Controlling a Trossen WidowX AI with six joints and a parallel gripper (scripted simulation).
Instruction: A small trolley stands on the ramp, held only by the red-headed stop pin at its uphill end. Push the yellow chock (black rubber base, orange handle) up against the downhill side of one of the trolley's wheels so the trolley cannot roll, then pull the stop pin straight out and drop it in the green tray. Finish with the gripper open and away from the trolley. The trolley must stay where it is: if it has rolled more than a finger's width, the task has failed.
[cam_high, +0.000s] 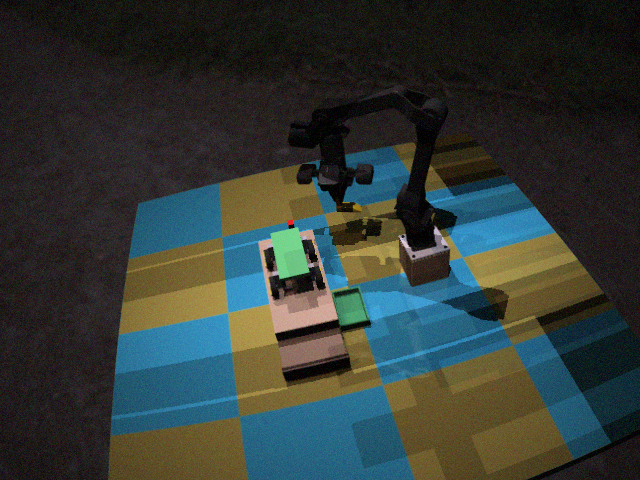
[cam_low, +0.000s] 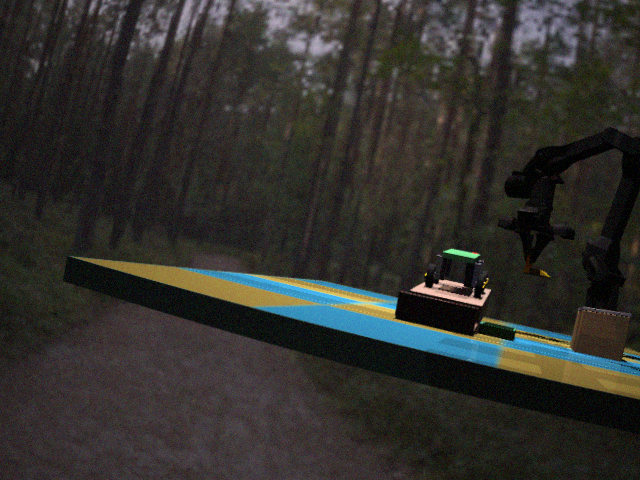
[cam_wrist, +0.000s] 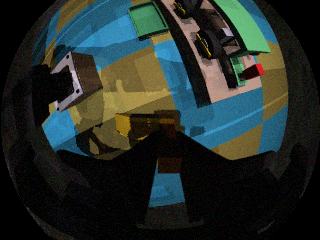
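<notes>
My gripper (cam_high: 339, 204) (cam_low: 528, 266) (cam_wrist: 166, 135) is shut on the yellow chock (cam_high: 352, 207) (cam_low: 538, 272) (cam_wrist: 134, 124) and holds it in the air, to the arm-base side of the ramp's uphill end. The chock's yellow body sticks out sideways from the fingertips. The trolley (cam_high: 289, 253) (cam_low: 461, 255) (cam_wrist: 245, 22), with a green top and dark wheels, stands on the upper part of the pinkish ramp (cam_high: 305, 315) (cam_low: 436, 311) (cam_wrist: 218, 93). The red-headed stop pin (cam_high: 290, 223) (cam_wrist: 254, 70) stands upright at its uphill end. The green tray (cam_high: 351, 308) (cam_low: 497, 330) (cam_wrist: 148, 21) is empty.
The tray lies beside the ramp, on the arm-base side. The arm's base block (cam_high: 426, 267) (cam_low: 601, 332) (cam_wrist: 90, 80) stands farther off on that side. A lower ramp section (cam_high: 313, 351) continues downhill. Dark shadows fall across the checkered table (cam_high: 175, 346).
</notes>
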